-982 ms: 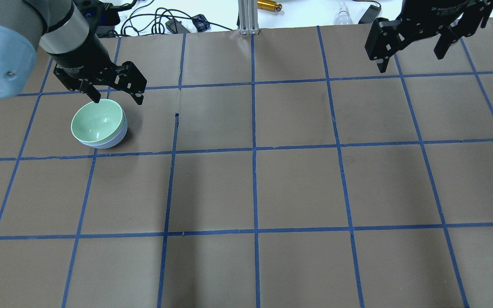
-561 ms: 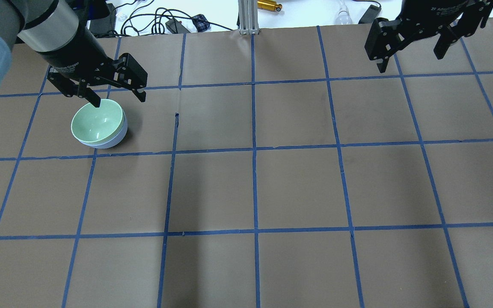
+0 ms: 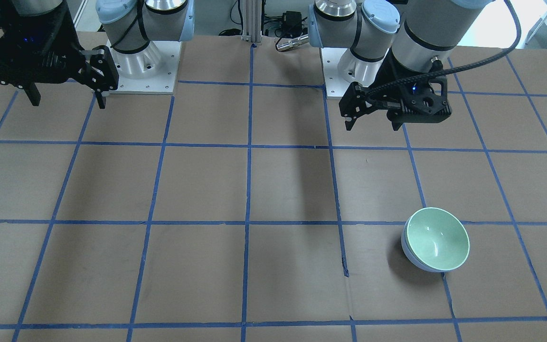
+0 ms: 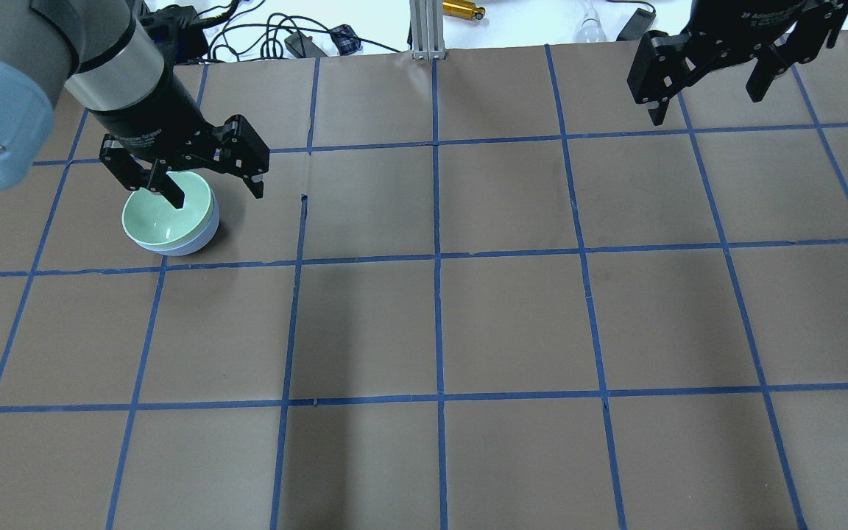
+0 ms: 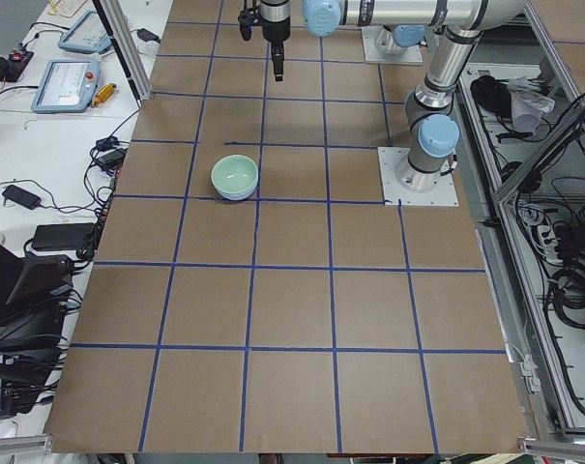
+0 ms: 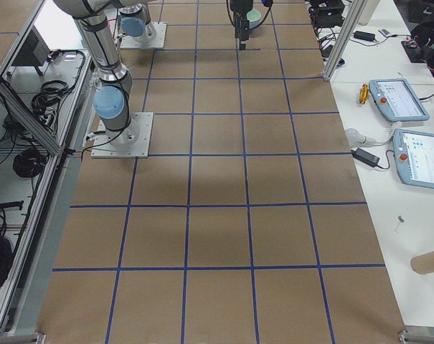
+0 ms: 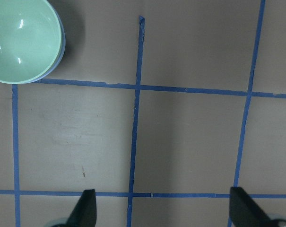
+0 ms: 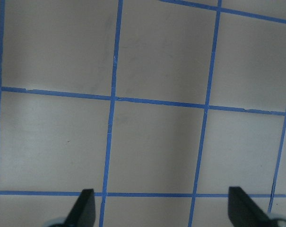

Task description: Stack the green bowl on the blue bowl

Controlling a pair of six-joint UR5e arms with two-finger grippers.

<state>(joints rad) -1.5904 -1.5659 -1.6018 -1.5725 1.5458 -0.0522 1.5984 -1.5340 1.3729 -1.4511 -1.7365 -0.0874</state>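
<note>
The green bowl (image 4: 165,215) sits nested inside the blue bowl (image 4: 202,237) on the left part of the table. Only the blue bowl's outer wall shows under it. The stack also shows in the front view, green bowl (image 3: 437,239) in blue bowl (image 3: 413,259), and in the left wrist view's top left corner (image 7: 22,40). My left gripper (image 4: 216,193) is open and empty, raised above the table just beside the stack, toward the robot's side (image 3: 372,126). My right gripper (image 4: 705,107) is open and empty, high over the far right.
Blue tape marks a grid on the brown table cover (image 4: 512,324). An aluminium post (image 4: 424,29) and cables (image 4: 284,37) stand past the far edge. The two arm bases (image 3: 145,66) are bolted on the robot's side. Pendants (image 6: 399,100) lie on a side table.
My left gripper, still open, has shifted a little right and toward the robot over the stacked bowls. The bowls and the right arm have not moved.
</note>
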